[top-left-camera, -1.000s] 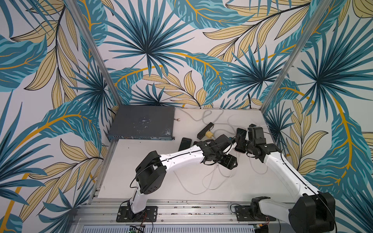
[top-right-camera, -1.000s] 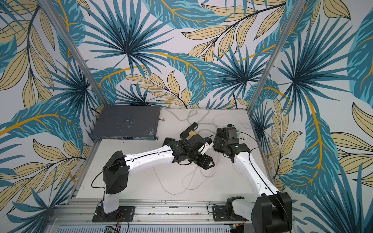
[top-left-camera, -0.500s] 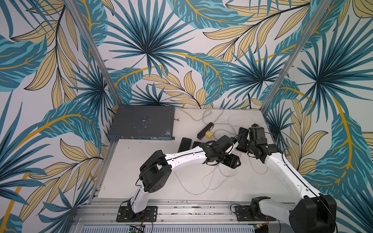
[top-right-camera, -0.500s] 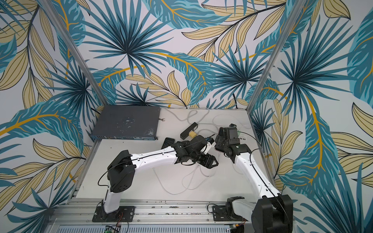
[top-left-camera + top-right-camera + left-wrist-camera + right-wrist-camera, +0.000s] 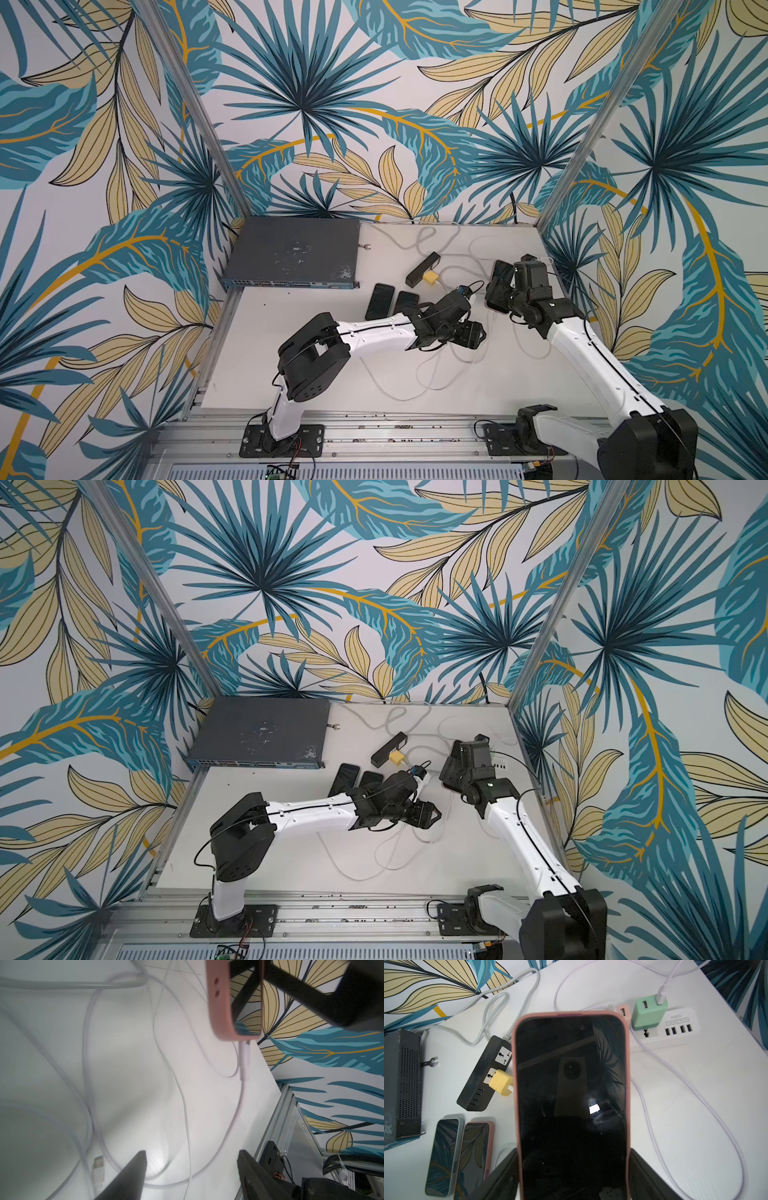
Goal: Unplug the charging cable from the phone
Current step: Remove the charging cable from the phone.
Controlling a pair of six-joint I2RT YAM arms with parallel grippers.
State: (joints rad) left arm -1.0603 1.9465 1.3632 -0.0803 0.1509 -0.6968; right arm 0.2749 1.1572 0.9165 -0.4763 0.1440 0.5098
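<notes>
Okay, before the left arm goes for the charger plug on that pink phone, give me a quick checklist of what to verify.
1. Phone gripped by right gripper: ok, jaws closed on the sides of its pink case.
2. Plug seated in the phone's end: ok, not yet out.
3. Left gripper open and empty: ok.
4. Plug inside the left gripper's jaws: not ok, it lies ahead of them, apart.
5. Loose cables clear of the pull: cannot tell; several loop on the table near the plug.
</notes>
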